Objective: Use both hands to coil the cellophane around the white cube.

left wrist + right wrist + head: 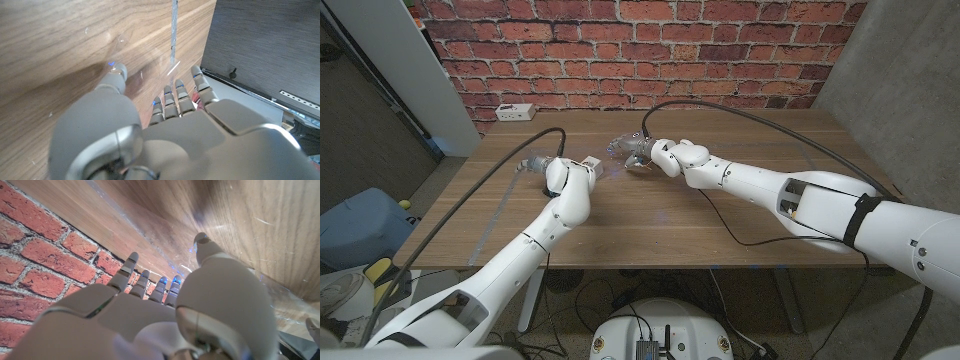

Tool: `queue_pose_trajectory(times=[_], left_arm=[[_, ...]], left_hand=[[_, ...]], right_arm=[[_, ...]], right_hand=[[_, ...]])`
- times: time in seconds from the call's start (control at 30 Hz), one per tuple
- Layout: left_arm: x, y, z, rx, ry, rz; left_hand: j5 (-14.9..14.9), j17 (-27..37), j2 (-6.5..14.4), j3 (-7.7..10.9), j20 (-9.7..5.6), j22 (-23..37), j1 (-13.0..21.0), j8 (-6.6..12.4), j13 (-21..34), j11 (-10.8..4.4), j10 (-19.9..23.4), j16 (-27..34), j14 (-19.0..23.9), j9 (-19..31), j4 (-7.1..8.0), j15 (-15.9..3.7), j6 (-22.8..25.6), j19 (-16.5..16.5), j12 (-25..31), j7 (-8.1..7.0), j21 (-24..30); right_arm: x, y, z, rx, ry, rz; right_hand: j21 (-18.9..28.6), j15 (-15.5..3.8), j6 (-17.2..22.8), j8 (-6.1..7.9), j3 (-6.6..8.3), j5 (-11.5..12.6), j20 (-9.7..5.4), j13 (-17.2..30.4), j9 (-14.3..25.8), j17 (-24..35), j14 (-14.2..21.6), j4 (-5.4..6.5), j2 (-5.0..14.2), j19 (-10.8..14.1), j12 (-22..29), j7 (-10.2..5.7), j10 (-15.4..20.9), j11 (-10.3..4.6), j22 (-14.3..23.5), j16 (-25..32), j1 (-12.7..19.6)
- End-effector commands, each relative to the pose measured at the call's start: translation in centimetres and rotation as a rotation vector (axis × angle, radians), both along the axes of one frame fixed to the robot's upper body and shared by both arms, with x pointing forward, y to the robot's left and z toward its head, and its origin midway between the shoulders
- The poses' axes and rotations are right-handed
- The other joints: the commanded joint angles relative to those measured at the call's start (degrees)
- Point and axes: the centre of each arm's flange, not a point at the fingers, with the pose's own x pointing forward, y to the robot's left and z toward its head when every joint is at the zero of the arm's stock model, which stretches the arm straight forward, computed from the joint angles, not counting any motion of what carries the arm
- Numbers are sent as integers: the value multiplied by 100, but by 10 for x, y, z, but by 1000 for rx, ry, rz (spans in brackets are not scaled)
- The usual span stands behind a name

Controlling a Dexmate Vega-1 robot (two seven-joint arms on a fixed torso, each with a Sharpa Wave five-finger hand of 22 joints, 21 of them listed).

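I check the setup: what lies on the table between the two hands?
Head view: between left hand and right hand lies crinkled clear cellophane; a white cube is discernible.

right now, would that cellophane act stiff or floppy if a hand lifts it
Probably floppy: the cellophane bunches in crinkled folds by the right hand. Likely very light, since it is thin and see-through against the table. Its glossy glints in the left wrist view hint it may slip between fingers.

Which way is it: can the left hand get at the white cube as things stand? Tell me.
Probably yes. In the head view the left hand sits right beside the white cube, with only clear cellophane nearby. Whether it already touches the cube cannot be told.
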Motion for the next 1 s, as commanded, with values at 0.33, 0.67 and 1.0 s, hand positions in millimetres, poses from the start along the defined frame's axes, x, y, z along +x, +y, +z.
queue_pose_trajectory(times=[0.33, 0.67, 1.0], left_arm=[[12, 5, -11, 366, -217, -111], [-5, 17, 7, 586, -305, -243], [-16, 29, 38, 795, -360, -431]], left_hand=[[115, -22, 374, 861, -699, 118, 943, 493, -10, -780, 2503, 5, 1726, 37, 221, -757, 3134, 474, 334, -239, 591], [38, 6, 387, 1114, -1061, 139, 773, 474, 9, -1052, 2911, 13, 2248, 61, 391, -1128, 3866, 692, 256, -670, 904], [-15, 29, 352, 1140, -1338, 118, 646, 456, 30, -1155, 3252, 41, 2665, 93, 359, -1295, 4332, 957, 241, -944, 1168]], right_arm=[[0, -6, -14, 17, -72, 35], [1, -13, -18, 53, -48, 43], [4, -20, -19, 66, -28, 52]], right_hand=[[169, -748, 2713, 482, -337, -272, -273, 7, 5, 19, 909, -21, 338, 498, 252, 17, 1725, -183, 19, 356, 467], [187, -760, 2591, 287, -427, -324, -266, 6, 0, 41, 987, 14, 367, 576, 183, 107, 1808, -166, 23, 400, 468], [182, -789, 2372, 124, -506, -338, -281, 10, 7, 82, 991, 124, 475, 583, 90, 108, 1707, -159, 26, 428, 325]])
